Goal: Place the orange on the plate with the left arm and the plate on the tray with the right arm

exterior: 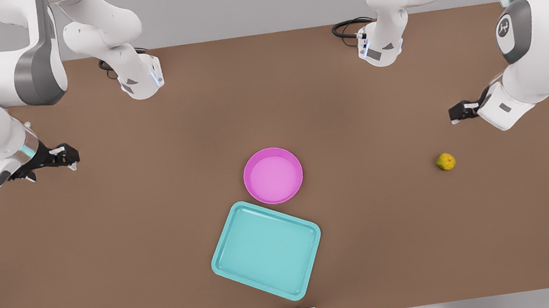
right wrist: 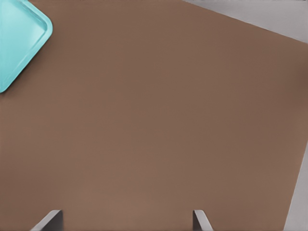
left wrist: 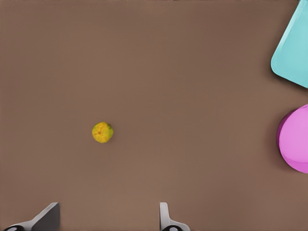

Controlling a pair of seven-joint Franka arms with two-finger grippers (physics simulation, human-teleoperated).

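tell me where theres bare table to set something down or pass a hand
Widest bare stretch: between the orange and the plate, and the table's whole side on the front view's left of the tray. Crowded: plate and tray sit rim to rim at centre. The left hand hovers open near the orange; the right hand waits open at the opposite edge.

In the left wrist view the tray (left wrist: pixel 293 57) and the plate (left wrist: pixel 296 139) are both cut off by the picture's edge, so that a corner of the one and a curved part of the other are left, and the left gripper (left wrist: pixel 103 219) shows no more than its two finger tips, set apart. In the right wrist view the tray (right wrist: pixel 19 43) is again cut to a corner, and the right gripper (right wrist: pixel 127 220) gives two tips, apart. In the front view both arms run out past the picture's top and sides, and the orange (exterior: pixel 446 161) is too small for its skin to be told.
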